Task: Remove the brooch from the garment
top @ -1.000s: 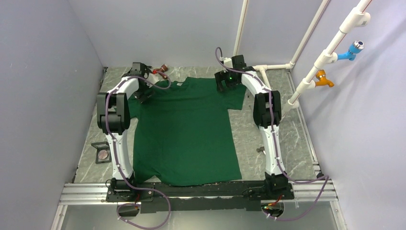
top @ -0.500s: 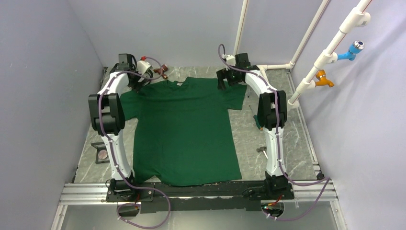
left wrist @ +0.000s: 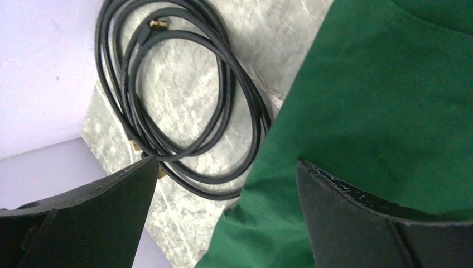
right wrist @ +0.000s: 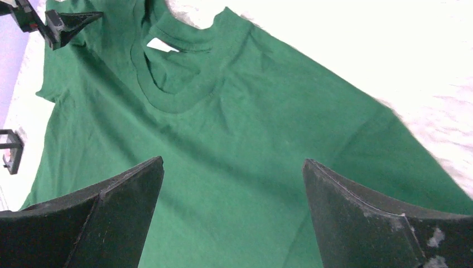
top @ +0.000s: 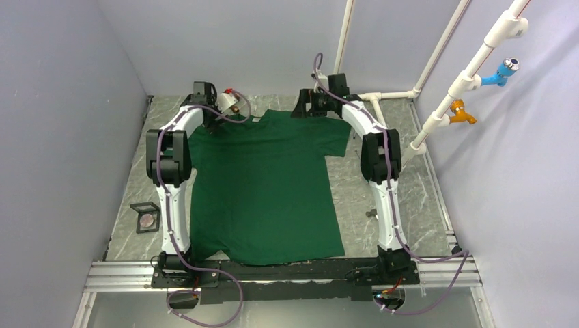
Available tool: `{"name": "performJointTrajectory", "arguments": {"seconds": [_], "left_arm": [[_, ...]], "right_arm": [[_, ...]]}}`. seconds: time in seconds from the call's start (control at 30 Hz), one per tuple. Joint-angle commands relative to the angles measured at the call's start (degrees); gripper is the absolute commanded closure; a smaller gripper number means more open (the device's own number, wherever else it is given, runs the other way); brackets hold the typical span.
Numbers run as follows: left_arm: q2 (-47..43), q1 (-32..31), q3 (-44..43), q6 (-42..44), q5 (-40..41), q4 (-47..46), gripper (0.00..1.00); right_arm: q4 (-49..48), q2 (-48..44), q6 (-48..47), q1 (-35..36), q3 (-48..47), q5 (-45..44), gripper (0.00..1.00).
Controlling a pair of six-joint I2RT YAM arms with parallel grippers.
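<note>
We note the left gripper [left wrist: 226, 164] and right gripper [right wrist: 232, 161] both spread wide, empty, over the T-shirt's [top: 266, 191] collar end. We judge the brooch [top: 146, 219] sits off-cloth in a black frame [top: 138, 208], back toward the left arm's base; left nearer.

Marbled table [top: 355, 198] — green T-shirt [top: 266, 184] spread flat, coiled black cable [left wrist: 120, 84], small black frame [top: 145, 217]

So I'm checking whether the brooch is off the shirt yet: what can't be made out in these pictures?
- Top external: the pinkish disc in the black frame left of the garment is too small to identify.
- Right wrist: that frame is cut by the left edge; the table beyond the collar is washed out.
- Left wrist: only part of the garment shows, its lower part behind the fingers.
</note>
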State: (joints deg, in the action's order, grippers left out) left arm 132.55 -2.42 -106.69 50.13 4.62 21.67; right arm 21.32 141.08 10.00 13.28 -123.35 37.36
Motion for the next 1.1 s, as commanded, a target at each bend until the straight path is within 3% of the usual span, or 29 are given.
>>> {"name": "performJointTrajectory", "arguments": {"seconds": [0.0, 0.3, 0.4, 0.73, 1.07], "left_arm": [[2.07, -0.21, -2.56, 2.77, 1.43, -1.78, 0.01], [5.26, -0.49, -4.45, 5.07, 4.29, -4.80, 0.01], [6.22, -0.55, -4.92, 6.03, 4.97, -5.95, 0.01], [8.79, -0.57, -7.98, 7.07, 6.78, -8.63, 0.00], [-11.92, -0.33, -3.10, -6.56, -3.95, 0.69, 0.00]], "right_arm": [[-3.51, 3.89, 3.84, 1.91, -3.96, 1.06, 0.02], [-9.05, 7.73, 11.37, 1.69, -3.06, -0.99, 0.02], [-9.37, 8.84, 15.31, 1.53, -3.80, -5.38, 0.03], [-10.61, 9.77, 13.51, 0.94, -5.93, -8.22, 0.03], [-12.56, -6.81, 5.51, 2.27, 2.53, -0.84, 0.00]]}}
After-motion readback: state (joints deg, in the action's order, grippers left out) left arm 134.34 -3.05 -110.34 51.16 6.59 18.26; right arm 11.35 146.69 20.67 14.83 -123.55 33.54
